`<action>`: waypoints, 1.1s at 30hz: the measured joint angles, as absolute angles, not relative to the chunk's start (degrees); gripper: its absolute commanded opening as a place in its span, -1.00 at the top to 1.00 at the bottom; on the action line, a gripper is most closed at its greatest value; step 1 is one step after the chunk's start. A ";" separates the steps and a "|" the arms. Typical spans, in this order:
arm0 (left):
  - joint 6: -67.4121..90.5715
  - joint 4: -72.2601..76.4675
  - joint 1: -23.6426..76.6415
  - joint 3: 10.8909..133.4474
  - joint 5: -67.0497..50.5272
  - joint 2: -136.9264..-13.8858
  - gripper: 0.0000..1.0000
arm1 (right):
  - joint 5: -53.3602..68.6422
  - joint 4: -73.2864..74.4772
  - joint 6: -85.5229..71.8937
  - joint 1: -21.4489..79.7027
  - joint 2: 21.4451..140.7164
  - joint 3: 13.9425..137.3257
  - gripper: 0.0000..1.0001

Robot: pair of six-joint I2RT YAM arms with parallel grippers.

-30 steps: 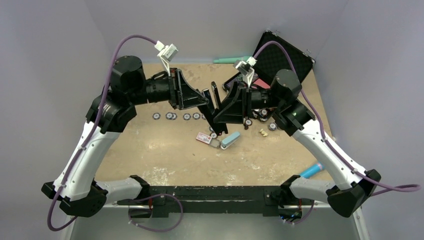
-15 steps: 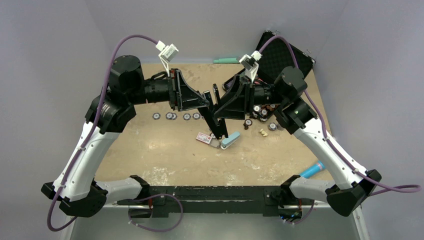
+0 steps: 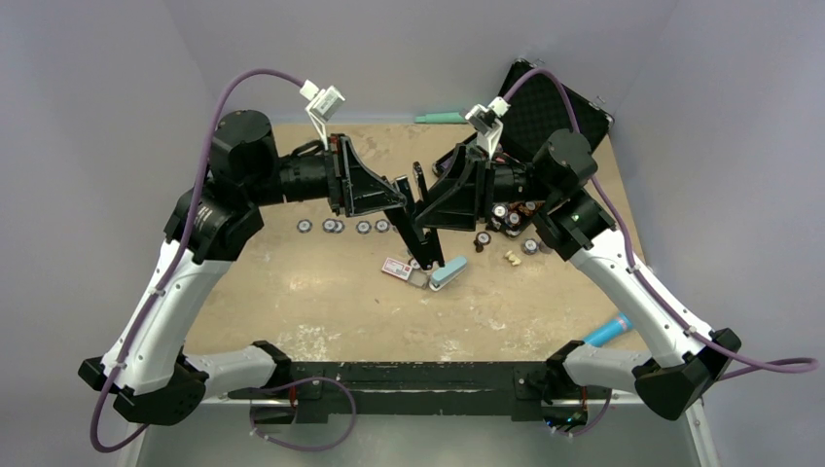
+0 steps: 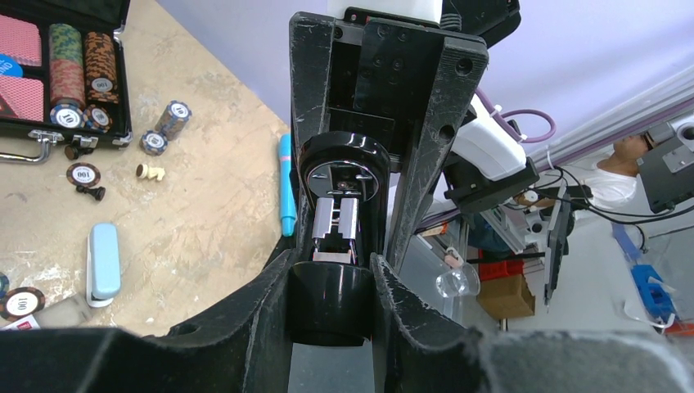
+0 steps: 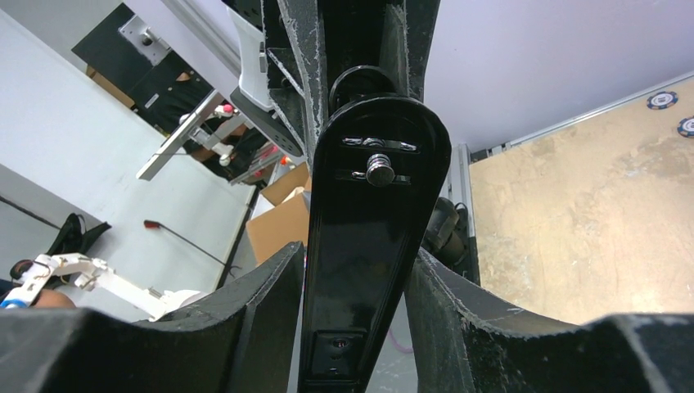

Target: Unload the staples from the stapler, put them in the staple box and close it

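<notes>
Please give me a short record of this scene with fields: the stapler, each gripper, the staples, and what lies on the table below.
stapler: in the air, held by the left arm
left gripper: shut on the stapler
right gripper: part open around the stapler, at its flat base
staples: cannot be made out
table below: light-blue block, red-and-white card

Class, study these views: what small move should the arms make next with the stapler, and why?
Probably swing the halves a little wider. The left gripper is shut on, and the right gripper part open around, the stapler, held above the table, and its metal magazine shows only partly in the left wrist view.
</notes>
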State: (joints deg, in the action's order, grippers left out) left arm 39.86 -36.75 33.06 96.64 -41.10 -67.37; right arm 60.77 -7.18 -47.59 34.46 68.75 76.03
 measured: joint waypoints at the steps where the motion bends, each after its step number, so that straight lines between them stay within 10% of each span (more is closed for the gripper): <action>1: 39.86 -36.73 33.06 96.62 -40.95 -67.35 1.00 | 60.71 -7.20 -47.59 34.46 68.75 75.99 -0.03; 24: 39.88 -36.21 33.12 92.71 -37.12 -64.34 1.00 | 57.67 -7.75 -47.99 36.95 68.75 73.43 -0.04; 33: 39.72 -36.36 33.15 91.48 -36.45 -63.61 1.00 | 56.18 -7.99 -48.82 37.89 68.75 71.66 0.71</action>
